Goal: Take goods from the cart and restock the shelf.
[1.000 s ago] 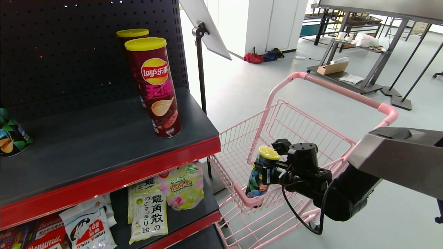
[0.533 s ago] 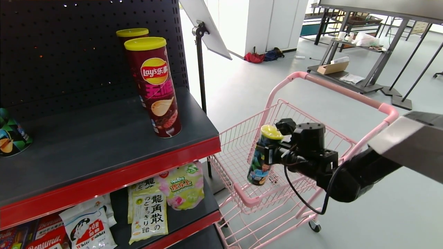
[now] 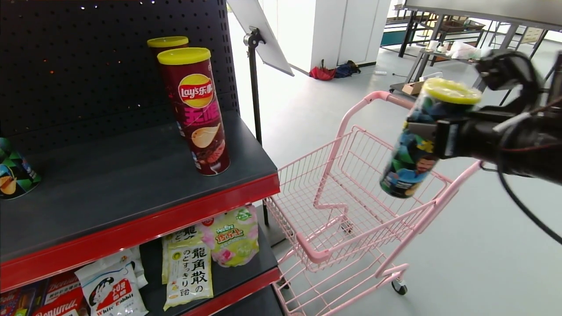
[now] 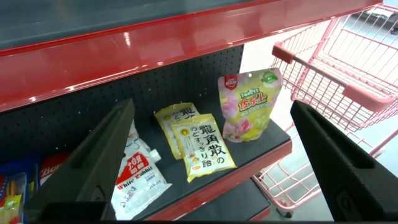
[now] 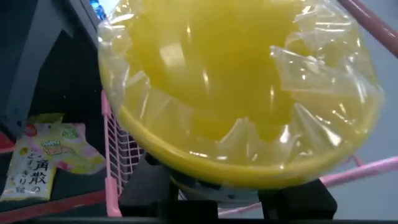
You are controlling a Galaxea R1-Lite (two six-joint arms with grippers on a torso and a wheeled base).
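The held can (image 3: 410,145) looks smeary, so its print is hard to make out. Its yellow lid (image 5: 239,87) hides its body in the right wrist view. The back red can (image 3: 168,42) is mostly hidden behind the front red can (image 3: 195,109). The picture's edge cuts off the green can (image 3: 15,169) on the shelf (image 3: 109,184).

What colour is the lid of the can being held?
Yellow; the lid of the can shows best in the right wrist view.

Two red cans (image 3: 195,114), two dark cans (image 3: 410,145), one cart (image 3: 312,253)
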